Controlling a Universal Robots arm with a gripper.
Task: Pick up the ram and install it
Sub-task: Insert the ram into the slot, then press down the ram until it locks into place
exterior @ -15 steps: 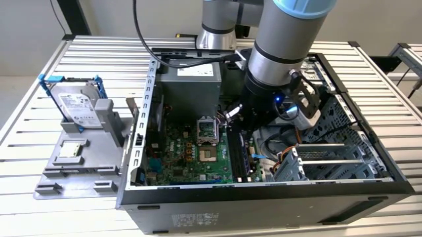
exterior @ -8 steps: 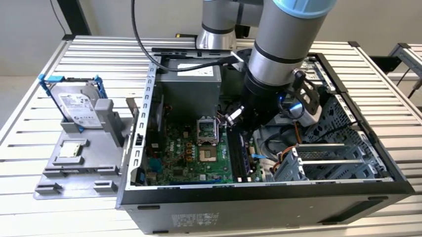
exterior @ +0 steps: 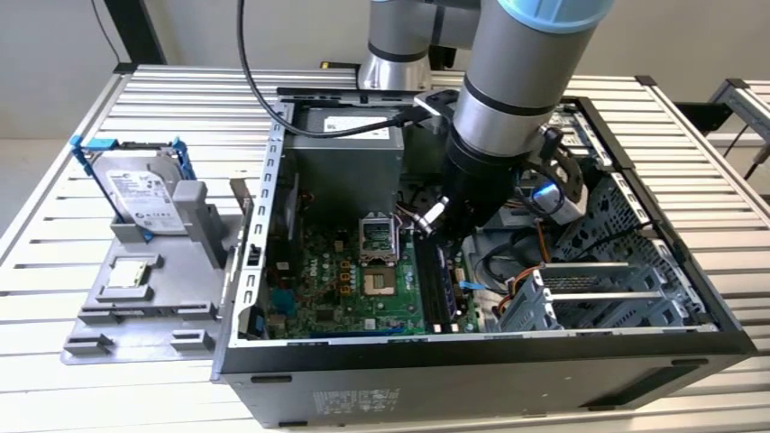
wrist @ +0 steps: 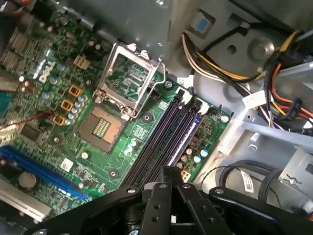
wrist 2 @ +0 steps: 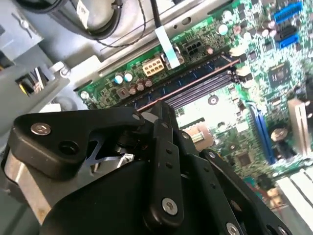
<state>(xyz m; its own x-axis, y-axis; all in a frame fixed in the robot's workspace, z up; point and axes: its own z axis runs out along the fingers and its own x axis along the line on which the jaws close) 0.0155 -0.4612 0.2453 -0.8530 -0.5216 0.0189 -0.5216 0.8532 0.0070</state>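
On the exterior view's left, a grey tray (exterior: 85, 336) on the slatted table holds a hard drive (exterior: 142, 200) standing in its blue bracket and, in front of it, a small square chip (exterior: 130, 275); the tray's long recesses nearest the camera hold nothing.

At centre, the open computer case (exterior: 481, 370) contains the motherboard (exterior: 325, 271), with the processor socket (exterior: 379, 236) unlatched and bare. Beside the socket run the memory slots (exterior: 435, 289), and the gripper (exterior: 431, 221) hangs low over their far end.

In the second wrist view its fingers (wrist 2: 164, 112) are drawn almost together on a thin dark strip with a coppery edge, apparently the ram (wrist 2: 195, 81), which lies along the slots. Whether it has entered a slot cannot be told.

The likely hazards are a stick slightly out of line with its slot, or turned the wrong way for the notch. Either could jam it and load the board under downward pressure. The end clips could also block it if closed.

To the exterior view's right, loose cables (exterior: 506, 262) crowd close to the arm and could snag it, and a metal drive cage (exterior: 601, 289) fills the corner.
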